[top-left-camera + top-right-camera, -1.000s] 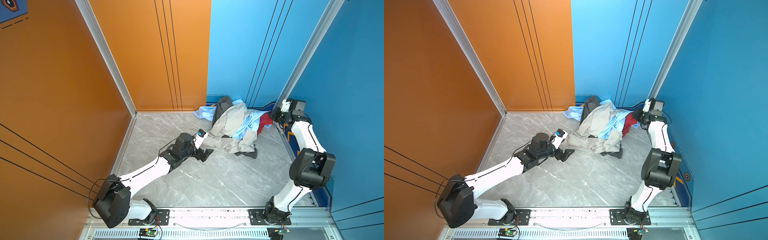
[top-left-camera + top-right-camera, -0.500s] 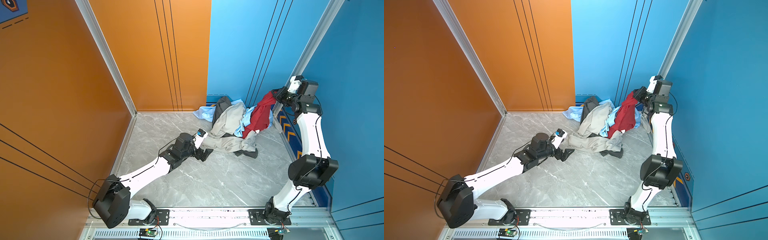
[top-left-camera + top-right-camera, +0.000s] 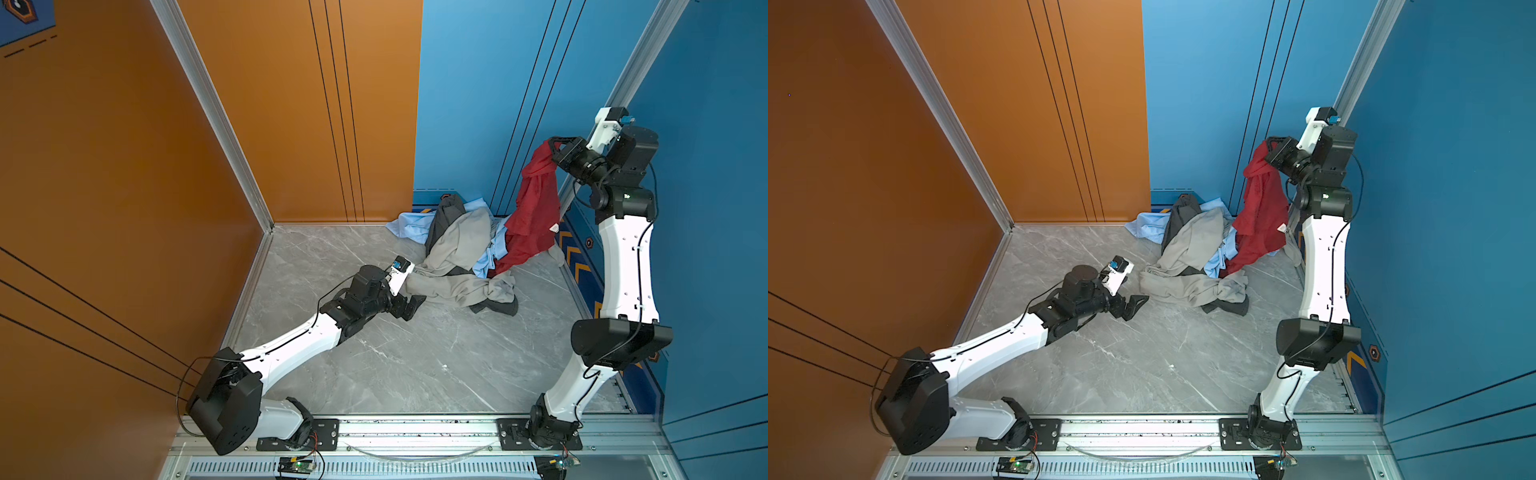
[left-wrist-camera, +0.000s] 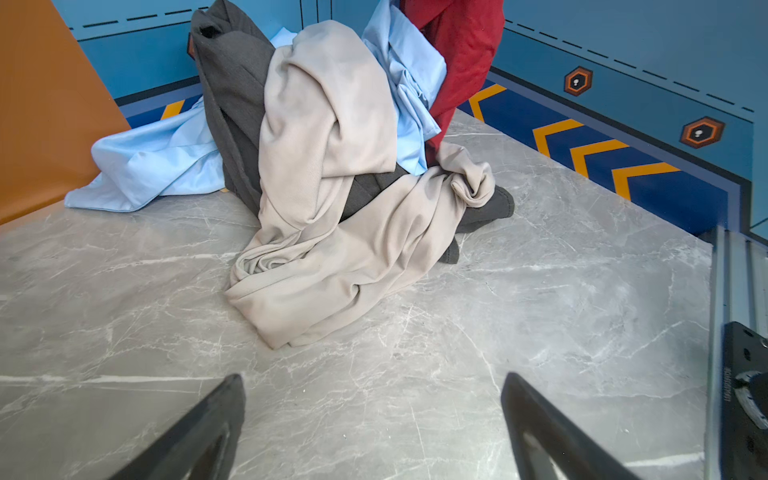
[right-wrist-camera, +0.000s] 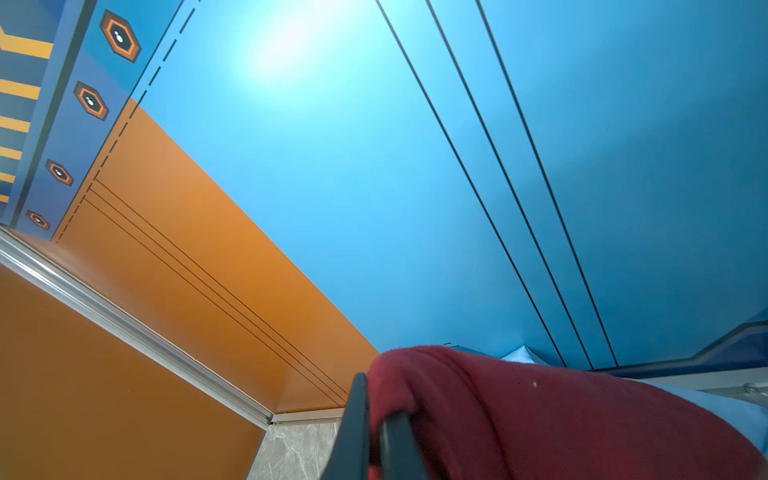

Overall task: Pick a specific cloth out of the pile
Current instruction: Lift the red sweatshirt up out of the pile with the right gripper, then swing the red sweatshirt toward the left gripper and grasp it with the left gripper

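Clamping cloth [image 3: 536, 208]: right end effector [image 3: 553, 150]

Dark red cloth [image 3: 536, 208] high in right fingers [image 3: 556, 144], lower end on pile [image 3: 457, 249].

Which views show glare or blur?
Right wrist view: a bright glare patch on the blue wall, and the cloth close to the lens looks soft. Left wrist view: the pile is sharp, evenly lit. Both top views: even light, faint shadows.
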Controlling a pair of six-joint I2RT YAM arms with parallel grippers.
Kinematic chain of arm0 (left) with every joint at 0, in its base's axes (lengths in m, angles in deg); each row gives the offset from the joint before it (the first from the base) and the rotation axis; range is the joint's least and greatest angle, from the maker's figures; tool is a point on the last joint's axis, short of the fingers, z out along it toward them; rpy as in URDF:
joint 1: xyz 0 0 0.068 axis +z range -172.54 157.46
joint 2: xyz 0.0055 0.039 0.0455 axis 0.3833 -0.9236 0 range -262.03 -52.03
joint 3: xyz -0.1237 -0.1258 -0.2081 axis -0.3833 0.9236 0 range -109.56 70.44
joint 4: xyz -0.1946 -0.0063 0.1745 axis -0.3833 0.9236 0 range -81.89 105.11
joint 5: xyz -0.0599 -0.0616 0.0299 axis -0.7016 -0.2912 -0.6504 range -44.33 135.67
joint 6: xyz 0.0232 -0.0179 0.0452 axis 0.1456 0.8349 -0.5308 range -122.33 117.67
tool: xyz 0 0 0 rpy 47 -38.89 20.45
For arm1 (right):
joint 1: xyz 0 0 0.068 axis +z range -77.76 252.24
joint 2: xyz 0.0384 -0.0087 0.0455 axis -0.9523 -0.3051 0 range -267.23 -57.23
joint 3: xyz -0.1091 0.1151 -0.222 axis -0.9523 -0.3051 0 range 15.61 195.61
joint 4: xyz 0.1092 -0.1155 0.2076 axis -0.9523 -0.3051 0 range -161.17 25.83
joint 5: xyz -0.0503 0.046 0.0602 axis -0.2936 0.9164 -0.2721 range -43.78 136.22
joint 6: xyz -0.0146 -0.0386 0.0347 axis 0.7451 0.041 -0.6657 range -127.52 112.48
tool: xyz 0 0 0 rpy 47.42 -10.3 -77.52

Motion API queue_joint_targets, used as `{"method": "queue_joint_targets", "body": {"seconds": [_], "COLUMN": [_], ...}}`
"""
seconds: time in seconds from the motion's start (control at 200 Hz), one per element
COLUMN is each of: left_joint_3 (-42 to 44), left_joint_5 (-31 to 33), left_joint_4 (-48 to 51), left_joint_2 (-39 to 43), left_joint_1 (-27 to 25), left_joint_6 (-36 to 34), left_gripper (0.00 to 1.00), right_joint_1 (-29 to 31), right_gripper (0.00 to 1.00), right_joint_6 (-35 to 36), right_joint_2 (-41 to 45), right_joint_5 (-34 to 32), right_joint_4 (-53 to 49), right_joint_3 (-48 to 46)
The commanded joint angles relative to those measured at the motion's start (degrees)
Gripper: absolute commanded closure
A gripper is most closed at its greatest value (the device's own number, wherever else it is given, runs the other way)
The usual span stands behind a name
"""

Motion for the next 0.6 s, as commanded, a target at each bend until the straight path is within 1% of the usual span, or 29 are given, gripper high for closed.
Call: {"method": "queue_joint_targets", "body": {"seconds": [0.0, 0.15, 0.165, 0.225, 0.36, 0.43, 0.546, 0.591], "left_joint_3": [-3.4, -8.0, -9.7, -12.0, -15.7, -17.4, -20.3, -20.9], "left_joint_5": [4.0, 6.1, 6.4, 7.4, 9.1, 9.2, 9.2, 8.7], "left_joint_4": [-2.4, -6.1, -6.5, -8.2, -14.3, -17.5, -21.7, -23.9], "left_joint_2": [-2.1, -6.3, -6.7, -8.4, -11.8, -13.8, -17.2, -18.3], "left_joint_1": [-1.4, -3.6, -3.8, -4.8, -6.1, -6.5, -7.4, -7.6], "left_joint_6": [0.3, 0.7, 0.6, 0.4, 0.7, 1.2, -0.4, -0.5], "left_gripper": [0.04, 0.04, 0.04, 0.04, 0.02, 0.02, 0.01, 0.01], "right_joint_1": [1.7, 4.9, 5.3, 6.4, 9.4, 10.7, 12.9, 13.8], "right_gripper": [1.0, 1.0, 1.0, 1.0, 1.0, 1.0, 1.0, 1.0], "right_joint_6": [0.8, 1.9, 1.9, 1.9, 1.3, 0.4, -0.3, -0.6], "right_joint_2": [2.8, 7.3, 7.7, 9.9, 16.2, 18.9, 21.6, 22.3], "right_joint_5": [-0.8, -1.4, -1.4, -1.5, -2.5, -3.0, -3.2, -3.5], "right_joint_4": [4.0, 6.3, 6.5, 7.2, 11.2, 13.0, 13.7, 14.0], "right_joint_3": [-0.2, -6.9, -7.6, -10.6, -20.7, -25.1, -28.3, -30.9]}}
